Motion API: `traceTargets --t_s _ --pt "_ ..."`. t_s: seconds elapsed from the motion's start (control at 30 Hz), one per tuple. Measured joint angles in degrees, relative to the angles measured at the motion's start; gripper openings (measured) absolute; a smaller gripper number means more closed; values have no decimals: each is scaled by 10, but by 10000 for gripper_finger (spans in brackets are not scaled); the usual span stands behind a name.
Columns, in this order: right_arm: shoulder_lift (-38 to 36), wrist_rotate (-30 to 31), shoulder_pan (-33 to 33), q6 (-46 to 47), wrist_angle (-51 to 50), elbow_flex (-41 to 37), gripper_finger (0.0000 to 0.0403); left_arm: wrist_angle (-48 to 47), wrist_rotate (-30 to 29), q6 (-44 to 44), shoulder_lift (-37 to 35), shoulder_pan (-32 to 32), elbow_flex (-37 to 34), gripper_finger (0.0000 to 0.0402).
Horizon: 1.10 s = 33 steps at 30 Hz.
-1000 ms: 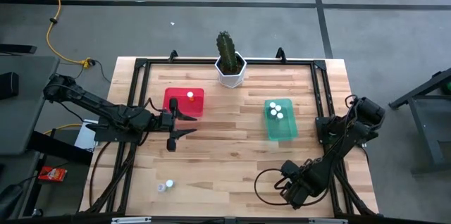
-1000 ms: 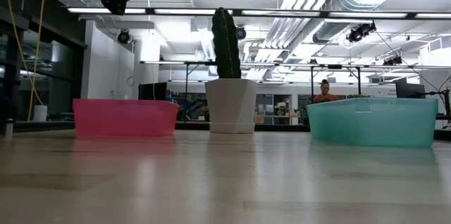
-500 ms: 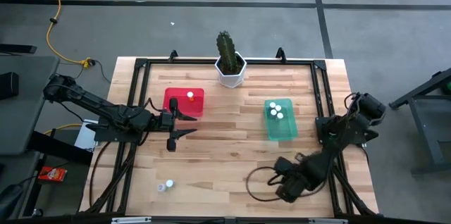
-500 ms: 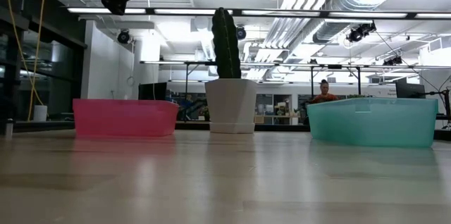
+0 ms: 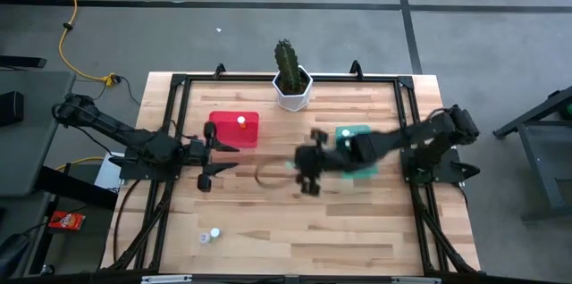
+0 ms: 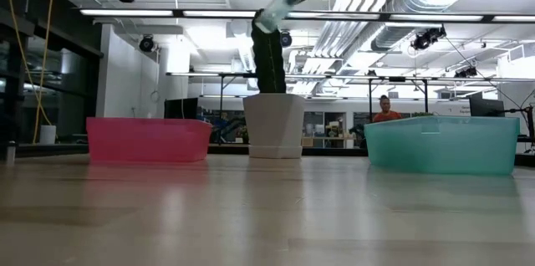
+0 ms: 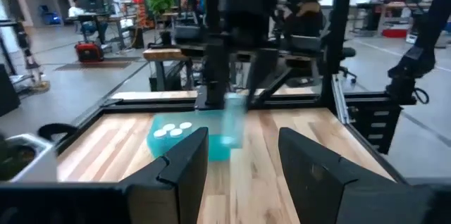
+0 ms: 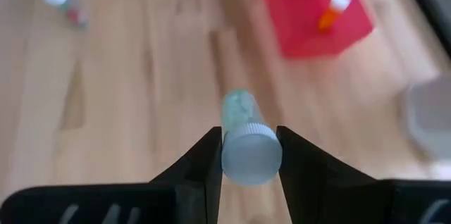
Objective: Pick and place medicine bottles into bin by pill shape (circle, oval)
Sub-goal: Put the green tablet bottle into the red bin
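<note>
Mid-table, our right gripper (image 8: pixel 248 155) carries pale bottle (image 8: pixel 244 139), fingers clamped on cap end. Left gripper (image 7: pixel 243 157) spread, empty, beside red bin (image 5: pixel 234 129). Risk we judge: thin cap-end grip slips during swing, bottle drops short of red bin.

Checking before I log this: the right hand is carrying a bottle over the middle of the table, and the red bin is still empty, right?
Not quite. The red bin is not empty: the high view shows one orange bottle with a white cap in it. The rest holds: the right hand is over the middle of the table, gripping a bottle.
</note>
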Motion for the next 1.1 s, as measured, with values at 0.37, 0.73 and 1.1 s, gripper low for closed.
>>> traceTargets --t_s 0.37,0.73,1.1 --pt "98 -83 -140 -146 106 69 96 -138 -131 -59 -119 -42 0 163" --pt "303 -87 -182 -215 11 313 96 -133 -134 -59 -103 -42 0 163" --pt "390 -151 -222 -207 -48 389 96 -133 -134 -75 -79 -42 0 163"
